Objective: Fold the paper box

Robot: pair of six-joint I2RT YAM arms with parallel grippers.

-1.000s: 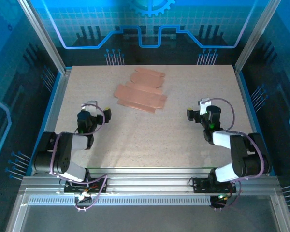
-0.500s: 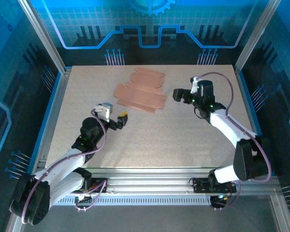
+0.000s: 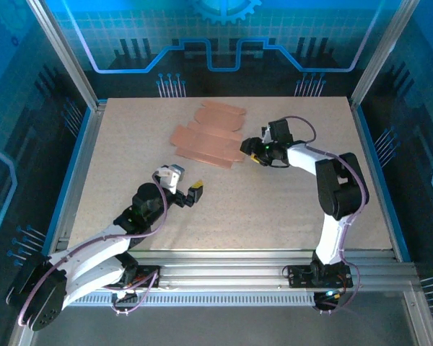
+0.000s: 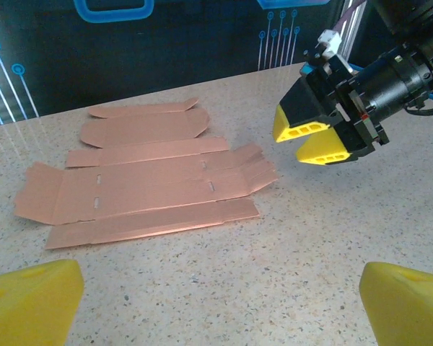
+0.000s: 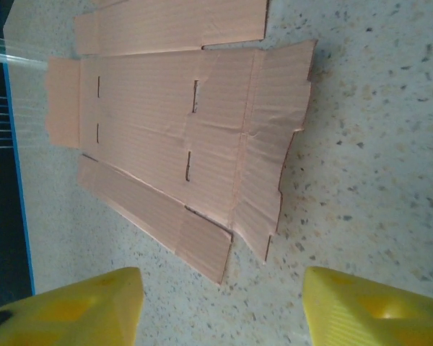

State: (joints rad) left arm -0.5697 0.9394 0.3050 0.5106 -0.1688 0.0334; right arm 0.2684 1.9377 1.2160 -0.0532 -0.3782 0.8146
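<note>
While the paper box lies flat and unfolded on the desk, a salmon-orange die-cut sheet with flaps and slits in the upper middle of the overhead frame, both arms reach toward it. The right pincer is just beside the sheet's right-hand flaps, with no cardboard between its jaws. The left wrist camera has it at the upper right, its yellow tips only a narrow gap apart and holding nothing. In its own wrist view, the yellow fingertips sit in the lower corners, with speckled desk between them and the sheet's ragged edge above. The left pincer stands below the sheet in the overhead frame, clear of it. Its jaws are spread wide and empty, with its fingertips at the bottom corners of its wrist view.
</note>
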